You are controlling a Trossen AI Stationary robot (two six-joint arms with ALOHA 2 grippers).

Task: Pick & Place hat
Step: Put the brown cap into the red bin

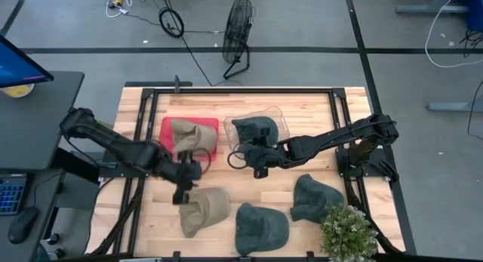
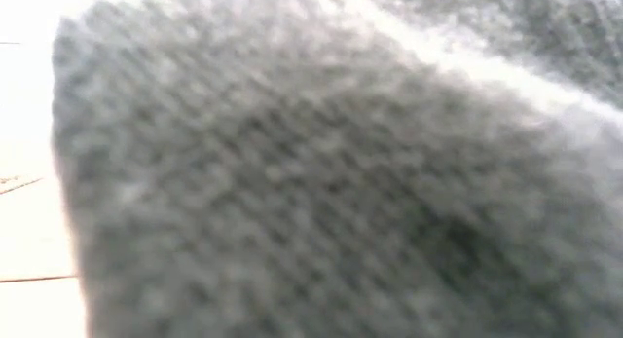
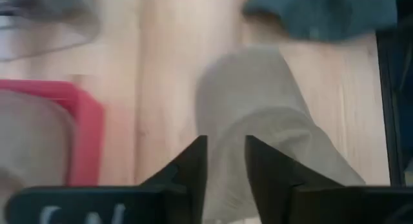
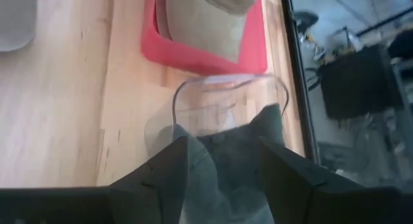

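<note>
A beige hat (image 1: 205, 211) lies flat on the wooden table near its front edge. My left gripper (image 1: 181, 191) hovers at this hat's far left end, fingers a little apart, and the beige cloth (image 3: 258, 101) shows between and beyond them. A second beige hat (image 1: 189, 134) lies in a red tray (image 1: 167, 126). A dark grey hat (image 1: 255, 128) lies in a clear plastic container (image 1: 281, 117). My right gripper (image 1: 255, 158) is open at the container's near side, its fingers hovering well above that hat (image 4: 226, 159).
Two more dark hats (image 1: 262, 226) (image 1: 315, 195) lie near the front edge; one of them fills the low view (image 2: 341, 182). A potted plant (image 1: 349, 233) stands at the front right corner. Black frame rails (image 1: 355, 134) border the table.
</note>
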